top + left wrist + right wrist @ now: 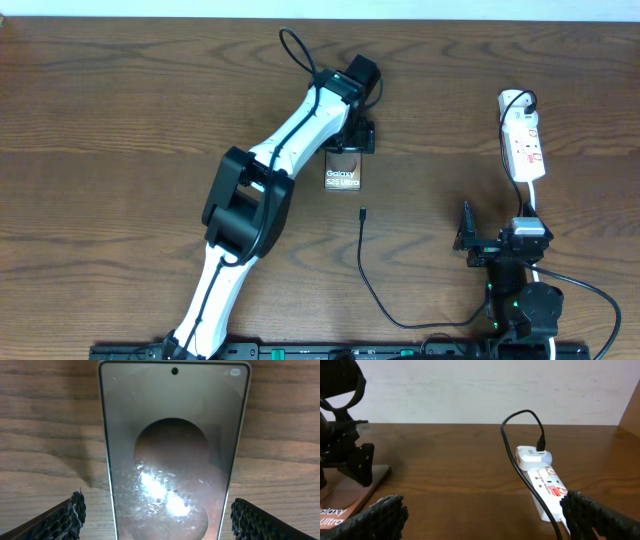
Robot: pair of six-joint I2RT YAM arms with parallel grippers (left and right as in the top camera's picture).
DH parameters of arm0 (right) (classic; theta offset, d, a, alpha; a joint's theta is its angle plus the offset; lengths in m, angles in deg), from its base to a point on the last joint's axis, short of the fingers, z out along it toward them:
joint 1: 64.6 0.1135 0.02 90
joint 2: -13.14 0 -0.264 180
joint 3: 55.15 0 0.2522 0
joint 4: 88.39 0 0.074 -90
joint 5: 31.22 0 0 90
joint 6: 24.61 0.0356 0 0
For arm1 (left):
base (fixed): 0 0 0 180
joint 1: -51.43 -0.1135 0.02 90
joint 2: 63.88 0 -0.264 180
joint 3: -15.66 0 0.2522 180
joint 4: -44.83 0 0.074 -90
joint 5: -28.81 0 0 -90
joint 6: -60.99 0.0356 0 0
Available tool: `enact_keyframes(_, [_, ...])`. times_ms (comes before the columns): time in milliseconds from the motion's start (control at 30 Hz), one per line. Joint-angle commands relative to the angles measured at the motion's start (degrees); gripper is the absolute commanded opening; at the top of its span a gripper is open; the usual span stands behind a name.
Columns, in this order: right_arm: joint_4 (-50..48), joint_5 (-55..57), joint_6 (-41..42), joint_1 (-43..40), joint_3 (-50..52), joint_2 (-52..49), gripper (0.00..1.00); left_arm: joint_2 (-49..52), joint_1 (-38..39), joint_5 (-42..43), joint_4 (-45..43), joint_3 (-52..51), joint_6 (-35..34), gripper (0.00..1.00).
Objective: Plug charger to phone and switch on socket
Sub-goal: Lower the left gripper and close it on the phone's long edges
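We are holding our left fingers (67, 517) open astride the phone (342, 178) at centre, probably to steady it. The charger (366, 262) is lying unplugged, its tip just nearer. Our right fingers (385, 515), open near the right-side socket (524, 150), should fetch it next.

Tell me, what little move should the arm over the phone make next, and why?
Probably close the left gripper on the phone's long edges to steady it. Its open fingers stand either side of the phone, apart from it, while the charger's connector tip lies loose on the table just short of the phone, not yet plugged in.
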Motion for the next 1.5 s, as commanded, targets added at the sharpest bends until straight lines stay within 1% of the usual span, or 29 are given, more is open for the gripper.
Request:
enact_keyframes(0, [0.26,0.24,0.61,-0.24,0.04,0.24,0.99,0.98,1.01,-0.81,-0.26,-0.39,-0.70,0.91])
enact_keyframes(167, [0.26,0.24,0.61,-0.24,0.04,0.24,0.99,0.98,0.85,-2.56,-0.63,-0.39,-0.70,0.91])
enact_keyframes(433, [0.26,0.24,0.61,-0.24,0.04,0.24,0.99,0.98,0.83,-2.54,-0.66,-0.50,-0.68,0.92])
enact_keyframes(900, [0.26,0.24,0.61,-0.24,0.04,0.24,0.99,1.01,0.90,-2.43,-4.09,-4.83,-0.74,0.91])
enact_keyframes(1267, [0.26,0.24,0.61,-0.24,0.04,0.24,0.99,1.01,2.45,-2.51,-5.18,-4.83,-0.70,0.91])
enact_keyframes(1467, [0.26,0.24,0.61,-0.24,0.04,0.24,0.99,1.01,1.95,-4.17,-5.31,-4.85,-1.38,0.92])
